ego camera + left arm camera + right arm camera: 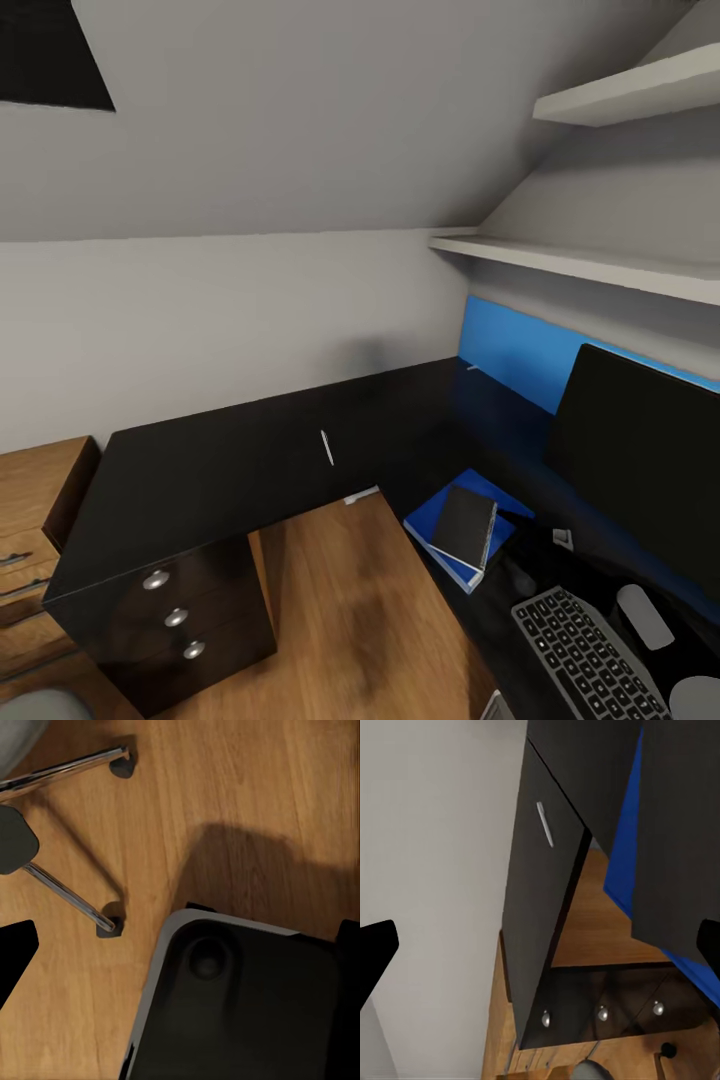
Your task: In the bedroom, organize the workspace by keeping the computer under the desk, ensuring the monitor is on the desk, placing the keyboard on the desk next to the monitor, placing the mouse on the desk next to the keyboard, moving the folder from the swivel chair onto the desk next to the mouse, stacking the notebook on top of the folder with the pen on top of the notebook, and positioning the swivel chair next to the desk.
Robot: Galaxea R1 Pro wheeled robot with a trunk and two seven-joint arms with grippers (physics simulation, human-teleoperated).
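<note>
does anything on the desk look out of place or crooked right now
Yes. The pen lies alone on the desk, well apart from the notebook, not on top of it. The notebook sits skewed on the blue folder, with edges misaligned.

open: desk [220, 450] left wing, only pen [326, 447] | blocked: right wing — monitor [640, 470], keyboard [585, 650], folder [450, 530]

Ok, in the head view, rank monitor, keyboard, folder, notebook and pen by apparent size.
1. monitor, cut by the frame edge
2. keyboard, nearer, also cropped
3. folder, partly covered
4. notebook
5. pen
Keyboard versus folder is unsure.
</note>
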